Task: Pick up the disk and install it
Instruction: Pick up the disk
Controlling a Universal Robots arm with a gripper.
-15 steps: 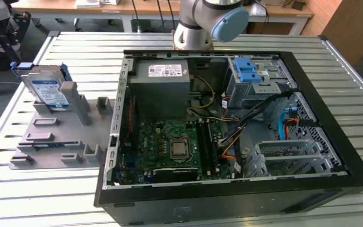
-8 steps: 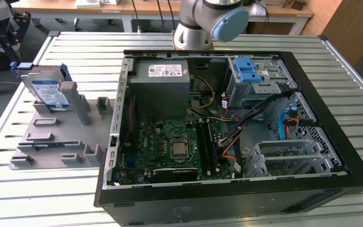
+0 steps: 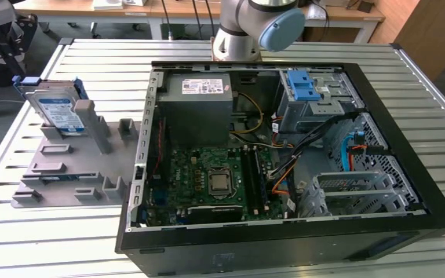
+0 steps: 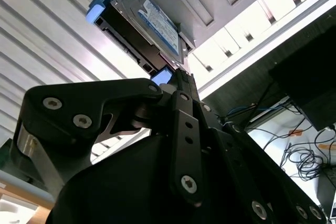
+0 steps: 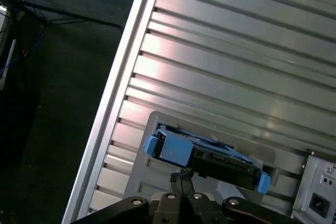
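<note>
The disk (image 3: 57,109) is a silver hard drive with a white-and-blue label in a blue carrier frame. It stands on edge in a slot at the far end of a grey fixture plate (image 3: 64,168), at the exterior view's left. My black gripper (image 3: 6,69) hangs just beyond it, close to the table's corner. In both wrist views the disk (image 4: 152,24) (image 5: 210,157) sits a short way past my gripper (image 5: 181,176). The fingertips (image 4: 176,80) are pressed together with nothing between them and are not touching the drive.
An open black computer case (image 3: 408,145) lies on the slatted metal table (image 3: 91,63), with a grey power supply box (image 3: 199,98), a motherboard (image 3: 215,174) and a blue bracket (image 3: 306,87) on the drive cage. The table's edge (image 5: 118,85) runs beside the fixture, dark floor beyond.
</note>
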